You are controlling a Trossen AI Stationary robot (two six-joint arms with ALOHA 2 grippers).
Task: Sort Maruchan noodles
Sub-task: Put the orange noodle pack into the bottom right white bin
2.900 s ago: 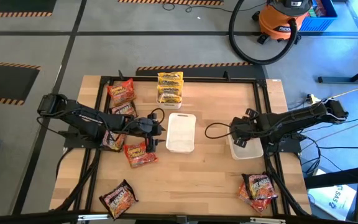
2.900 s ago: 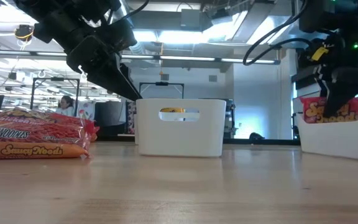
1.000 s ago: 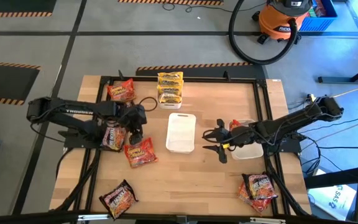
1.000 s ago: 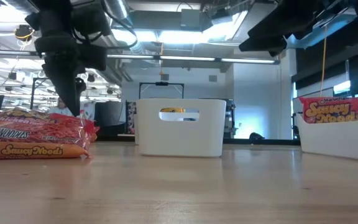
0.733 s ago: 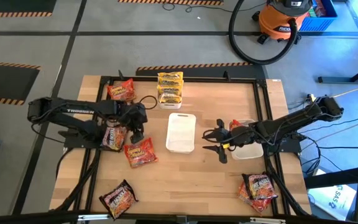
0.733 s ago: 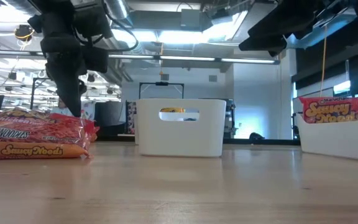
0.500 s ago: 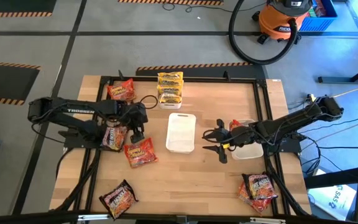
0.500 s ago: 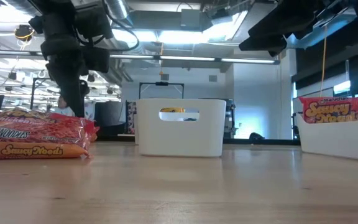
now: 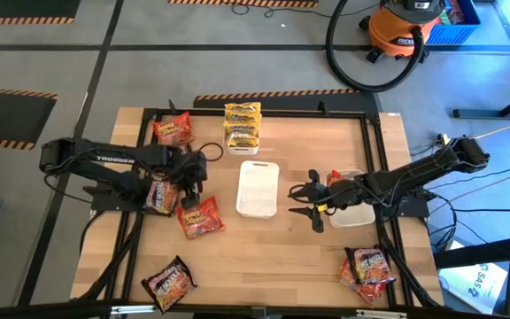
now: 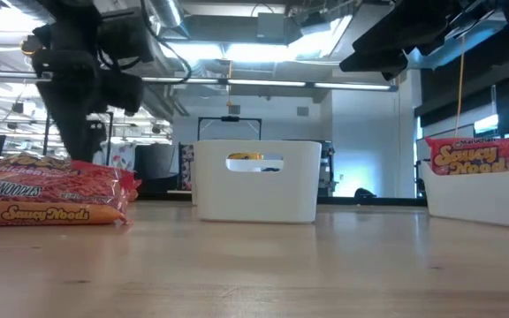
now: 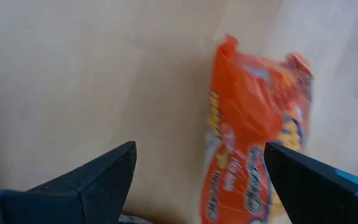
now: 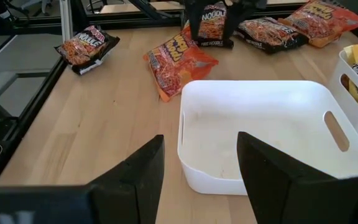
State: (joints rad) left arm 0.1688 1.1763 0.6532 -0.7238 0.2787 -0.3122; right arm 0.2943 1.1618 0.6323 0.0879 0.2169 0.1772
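1 red-orange packet [image 11: 253,137] is cut off beyond the left tool [image 11: 197,180].

Up top, the high camera looks straight down on the whole wooden table [image 9: 308,257], far enough back to catch the floor and an orange shop vacuum [image 9: 405,28] beyond. The low camera sits right at tabletop level, facing across the boards into the room, with the central white tray [image 10: 255,180] square ahead. The left wrist camera points steeply down, very close to an orange noodle packet [image 11: 253,149] on the wood. The right wrist camera looks forward over that same white tray [image 12: 260,134], also seen by the high and low views, toward the packets beyond.
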